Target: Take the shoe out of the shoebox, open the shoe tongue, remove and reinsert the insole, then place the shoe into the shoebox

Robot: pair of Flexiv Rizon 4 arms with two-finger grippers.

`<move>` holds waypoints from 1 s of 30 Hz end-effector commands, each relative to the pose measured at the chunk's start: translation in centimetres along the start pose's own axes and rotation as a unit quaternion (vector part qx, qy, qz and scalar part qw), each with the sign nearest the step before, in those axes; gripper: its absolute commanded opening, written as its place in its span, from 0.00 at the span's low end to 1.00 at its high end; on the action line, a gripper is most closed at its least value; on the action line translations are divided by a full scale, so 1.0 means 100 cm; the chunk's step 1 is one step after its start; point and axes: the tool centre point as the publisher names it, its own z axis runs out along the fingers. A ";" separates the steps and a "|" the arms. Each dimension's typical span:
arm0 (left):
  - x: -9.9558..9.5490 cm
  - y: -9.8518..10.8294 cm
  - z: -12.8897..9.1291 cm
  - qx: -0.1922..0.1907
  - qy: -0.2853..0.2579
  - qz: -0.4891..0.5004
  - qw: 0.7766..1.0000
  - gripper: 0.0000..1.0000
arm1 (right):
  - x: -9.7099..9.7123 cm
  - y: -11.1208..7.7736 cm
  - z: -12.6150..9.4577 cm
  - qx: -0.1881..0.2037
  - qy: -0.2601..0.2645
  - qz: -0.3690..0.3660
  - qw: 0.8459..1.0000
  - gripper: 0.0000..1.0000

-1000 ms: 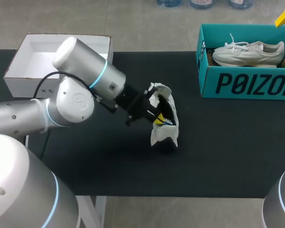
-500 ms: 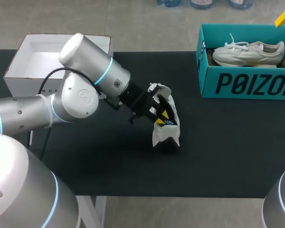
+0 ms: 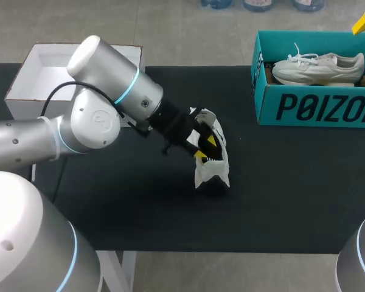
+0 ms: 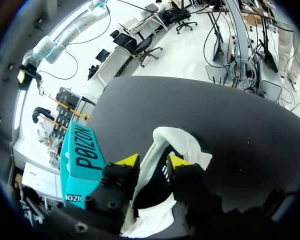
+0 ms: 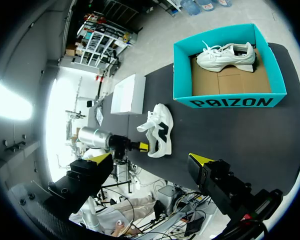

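The left claw point(image 3: 205, 147) is partly open, at the opening of the white shoe point(image 3: 212, 173). In the left wrist view the claw point(image 4: 151, 161) has a clear gap between its yellow tips. White fabric and dark lining of the shoe point(image 4: 177, 140) fill that gap. One tip sits against the outside of the upper and the other reaches into the dark opening. The left arm comes in from the left and ends over the middle of the black tabletop point(image 3: 292, 182).

The right claw point(image 5: 151, 159) hangs high above the tabletop with its fingers spread wide, holding and touching nothing.

The shoe point(image 5: 160, 132) rests on the tabletop near its centre, well apart from the teal shoebox point(image 3: 316, 109). It is tipped toward its side, with its laces and opening turned toward the left arm and a black side mark showing. Its long axis runs roughly from the near edge of the tabletop toward the far edge. Which end is the toe cannot be told.

The shoebox point(image 5: 230, 102) stands open at the far right of the tabletop. A second white shoe point(image 3: 319, 67) lies in it along the back wall, sole down. A white box point(image 3: 24, 79) sits open at the far left corner.
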 end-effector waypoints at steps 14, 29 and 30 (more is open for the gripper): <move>-0.018 0.009 0.005 0.063 0.247 0.086 0.963 0.00 | 0.000 0.002 0.000 0.002 -0.002 0.000 1.000 1.00; 0.009 0.015 0.035 0.060 0.363 0.149 0.918 0.00 | 0.000 0.002 0.000 0.002 -0.002 0.000 1.000 1.00; 0.011 0.016 0.036 0.064 0.366 0.145 0.917 0.00 | 0.000 0.002 0.000 0.002 -0.002 0.000 1.000 1.00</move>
